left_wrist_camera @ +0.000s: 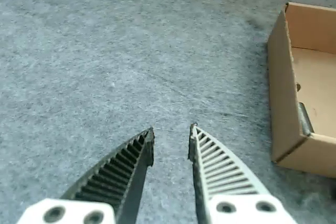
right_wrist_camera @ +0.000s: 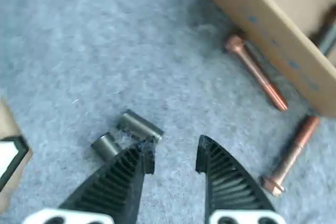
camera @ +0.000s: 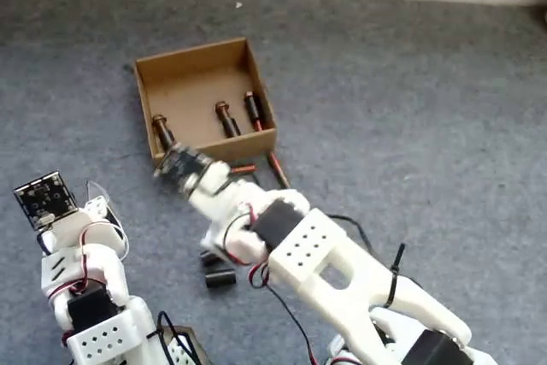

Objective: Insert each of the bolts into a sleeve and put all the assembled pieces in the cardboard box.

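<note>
**Count.** Three assembled pieces (camera: pixel 226 119) lie inside the cardboard box (camera: pixel 192 91). On the grey carpet (left_wrist_camera: pixel 105 51) outside it lie two loose copper bolts and two loose dark sleeves.

**Right gripper** (right_wrist_camera: pixel 174 153). The fingers are spread and hold nothing; bare carpet shows between them. Both sleeves sit by the dark finger. One sleeve (right_wrist_camera: pixel 139 124) is just past its tip, though contact cannot be confirmed. The other sleeve (right_wrist_camera: pixel 105 145) is just beside its outer edge. One bolt (right_wrist_camera: pixel 291 156) lies near the outer side of the light finger. The second bolt (right_wrist_camera: pixel 257 80) lies farther ahead of that finger, along the box's outer wall — near it, apparently not touching.

**Left gripper** (left_wrist_camera: pixel 171 140). The fingers are parted and empty, above open carpet. The box corner stands off to the light finger's side — well apart — and the carpet ahead of both tips is unobstructed.
</note>
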Robot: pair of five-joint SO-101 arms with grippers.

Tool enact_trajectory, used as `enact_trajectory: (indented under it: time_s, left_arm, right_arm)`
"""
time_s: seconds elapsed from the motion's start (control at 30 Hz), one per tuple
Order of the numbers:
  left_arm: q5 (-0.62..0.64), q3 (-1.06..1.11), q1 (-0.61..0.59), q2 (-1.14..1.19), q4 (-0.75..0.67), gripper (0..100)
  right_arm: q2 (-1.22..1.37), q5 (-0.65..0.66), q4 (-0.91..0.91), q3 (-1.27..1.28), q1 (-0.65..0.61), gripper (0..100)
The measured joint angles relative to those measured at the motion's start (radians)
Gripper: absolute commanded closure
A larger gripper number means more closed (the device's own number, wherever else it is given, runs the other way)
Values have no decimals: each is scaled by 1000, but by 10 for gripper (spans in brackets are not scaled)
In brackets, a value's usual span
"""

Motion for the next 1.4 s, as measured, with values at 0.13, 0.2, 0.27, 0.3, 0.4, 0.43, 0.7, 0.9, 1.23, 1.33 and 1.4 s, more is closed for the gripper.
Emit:
enact_trajectory:
  time_s: [0.13,0.2,0.27,0.3,0.4,0.43,0.7,0.9,1.23,1.33,1.4]
  left_arm:
    - [0,0,-20,0,0,864]
    - [0,0,-25,0,0,864]
    - [0,0,-25,0,0,864]
    - [0,0,-25,0,0,864]
    - [0,0,-25,0,0,864]
    - [0,0,-25,0,0,864]
    - [0,0,-25,0,0,864]
    - [0,0,-25,0,0,864]
    - [0,0,-25,0,0,864]
    - [0,0,-25,0,0,864]
    - [0,0,-25,0,0,863]
  right_arm:
    - [43,28,0,9,-54,803]
    - [110,34,0,9,-71,780]
    - [190,61,0,9,-75,779]
    - [226,80,-2,6,-78,779]
    - [321,127,-2,-18,-81,779]
    - [345,141,-2,-26,-83,779]
    - [506,178,-72,-98,-98,779]
    - [598,178,-109,-144,-98,844]
    - [652,180,-118,-207,8,993]
    - [644,178,-87,-212,26,993]
    - [605,178,-64,-195,40,993]
